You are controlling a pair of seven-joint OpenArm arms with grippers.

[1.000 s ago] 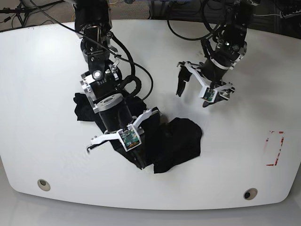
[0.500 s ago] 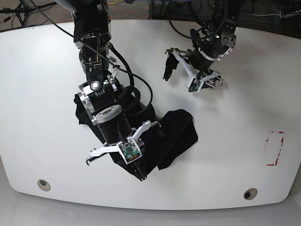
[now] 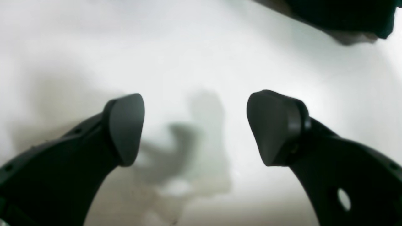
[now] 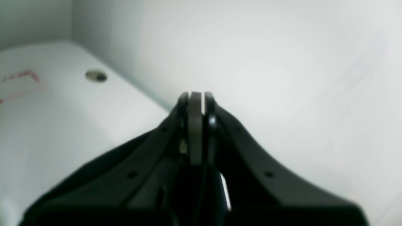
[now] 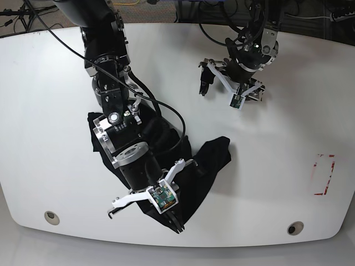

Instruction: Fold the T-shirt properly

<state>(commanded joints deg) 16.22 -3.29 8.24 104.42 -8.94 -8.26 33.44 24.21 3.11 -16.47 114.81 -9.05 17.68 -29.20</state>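
The T-shirt lies crumpled on the white table, toward the table's near edge. Most of it sits beneath the right arm, and a black lobe of cloth spreads out past that arm on the side toward the red mark. The right gripper hangs low over the near end of the cloth, close to the table's front rim. In the right wrist view its jaws are pressed together with only a thin sliver of light between the pads; black cloth seems to hang under them, though the blur makes a real pinch hard to confirm. The left gripper hovers over bare table toward the far edge, well apart from the shirt, its fingers spread wide with nothing between them.

The arm hides much of the shirt, and no print or lettering shows on the visible folds. The red mark is too small to read. Two round holes sit near the table's front rim.
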